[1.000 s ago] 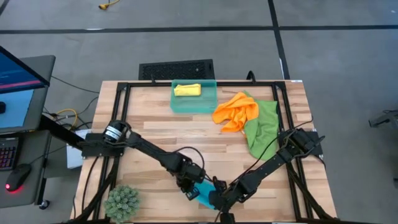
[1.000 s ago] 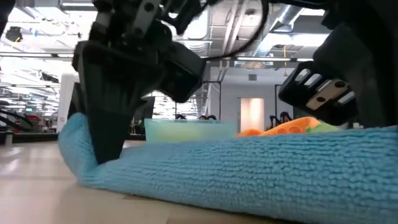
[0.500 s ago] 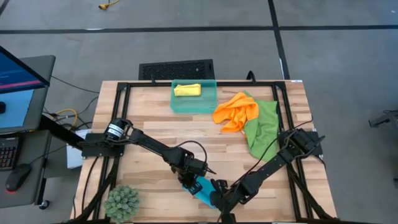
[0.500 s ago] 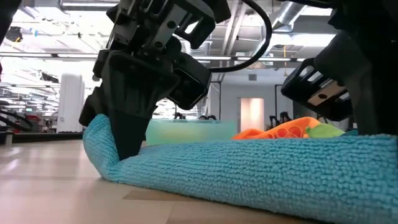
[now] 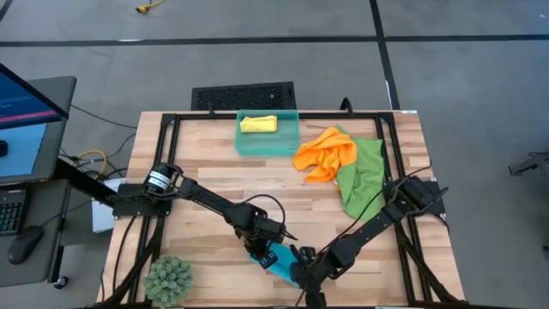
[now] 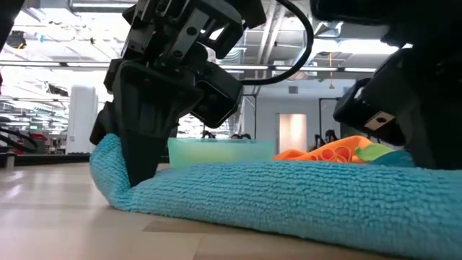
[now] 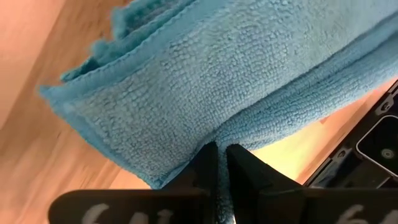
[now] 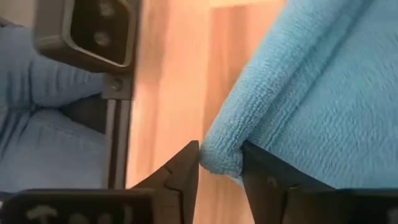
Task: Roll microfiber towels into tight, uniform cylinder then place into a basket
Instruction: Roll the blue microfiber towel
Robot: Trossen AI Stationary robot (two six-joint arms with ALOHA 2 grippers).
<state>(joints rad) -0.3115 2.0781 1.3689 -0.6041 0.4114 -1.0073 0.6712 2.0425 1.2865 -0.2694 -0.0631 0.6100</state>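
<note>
Writing is scarce: you can only make out pale, cut-off marks on the left wrist housing, not readable. Your left gripper (image 7: 217, 151) is closed tight on a fold of the blue towel (image 5: 280, 262), well in front of the basket (image 5: 268, 143). Your right gripper (image 8: 221, 163) stands parted around the towel's other end, touching it. A yellow towel (image 5: 258, 124) lies in the basket; the orange towel (image 5: 326, 153) and green towel (image 5: 364, 176) lie just beside it
</note>
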